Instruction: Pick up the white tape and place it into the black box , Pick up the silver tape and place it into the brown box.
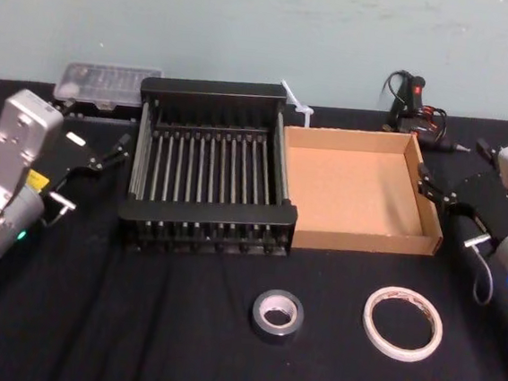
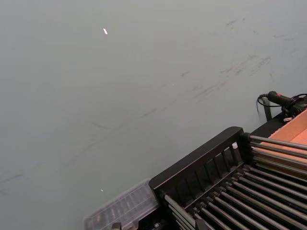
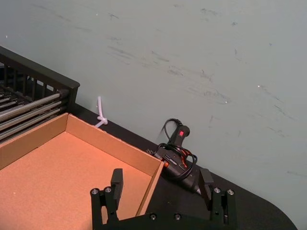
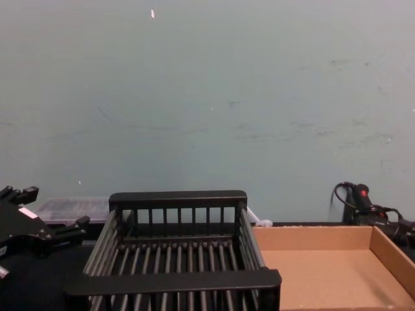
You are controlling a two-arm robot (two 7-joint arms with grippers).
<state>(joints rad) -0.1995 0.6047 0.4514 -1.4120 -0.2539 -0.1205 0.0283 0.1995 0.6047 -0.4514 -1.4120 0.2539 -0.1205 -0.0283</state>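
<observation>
The white tape lies flat on the tabletop near its front edge, toward the front right corner, and the silver tape lies flat just to its left, the two apart and neither touched by anything. Both rest with their open cores facing up, which should leave a rim free for a hand to pinch from above.

Behind them, toward the middle of the tabletop, the black box and the brown box stand side by side, walls touching or nearly so, both open-topped and with nothing inside. Each tape sits in front of the box it is not meant for, so I judge both will have to cross over on the way in.

The left hand hovers beside the black box toward the left edge, its fingers apart. The right hand hangs at the brown box's right wall, fingers spread wide with nothing between them. Both arms look poised out of the way, so no pickup has begun; the first step seems to be a reach down to the white tape.
</observation>
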